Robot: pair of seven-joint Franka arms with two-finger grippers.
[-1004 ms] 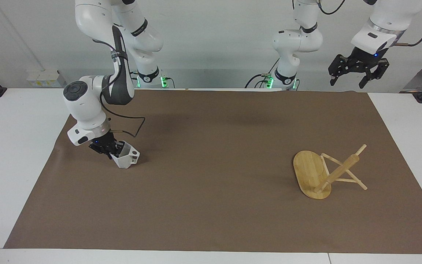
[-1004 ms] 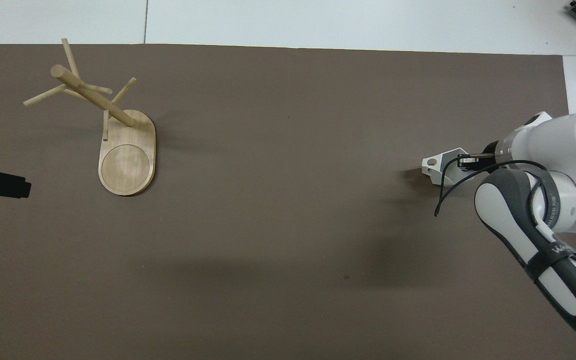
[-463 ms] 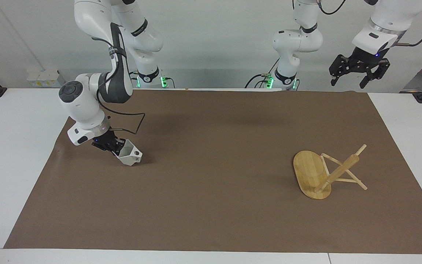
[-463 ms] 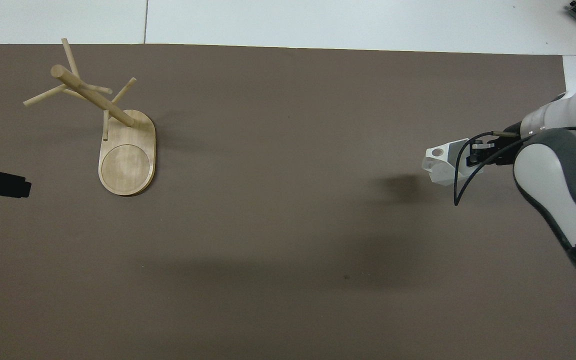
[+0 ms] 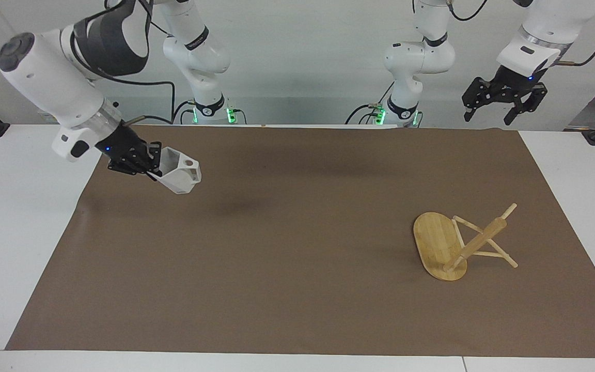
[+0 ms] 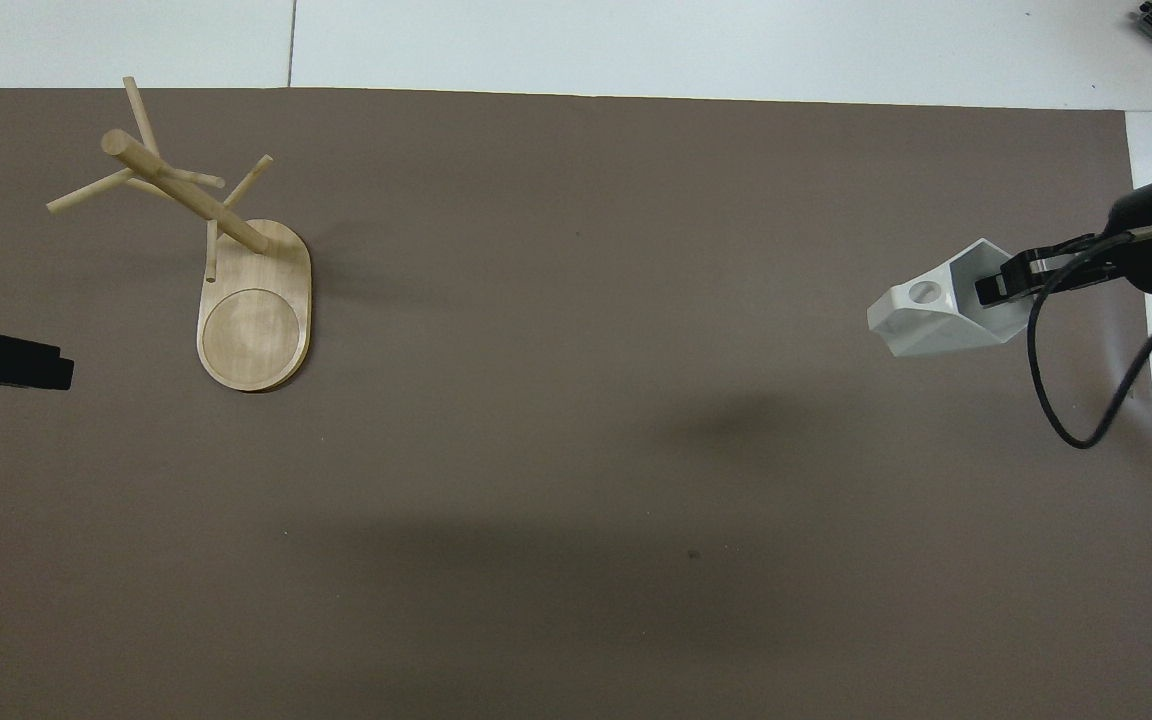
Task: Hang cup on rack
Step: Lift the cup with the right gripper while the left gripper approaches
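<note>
The white faceted cup (image 5: 178, 175) (image 6: 936, 315) hangs tilted in the air over the brown mat at the right arm's end, its handle hole facing up. My right gripper (image 5: 154, 164) (image 6: 1001, 285) is shut on the cup's wall at the rim. The bamboo rack (image 5: 434, 243) (image 6: 256, 320) stands on its oval base at the left arm's end of the mat, its post (image 5: 475, 244) and thin pegs bare. My left gripper (image 5: 491, 118) waits open and high over the table's edge near the robots; only its dark tip (image 6: 1, 360) shows from overhead.
A brown mat (image 5: 302, 258) covers most of the white table (image 5: 24, 232). The cup's shadow lies on the mat below it. The right arm's black cable (image 6: 1076, 400) loops down beside the gripper.
My right gripper has lifted the cup off the mat and carried it upward, with the arm swinging up. The left gripper and the rack have stayed put.
</note>
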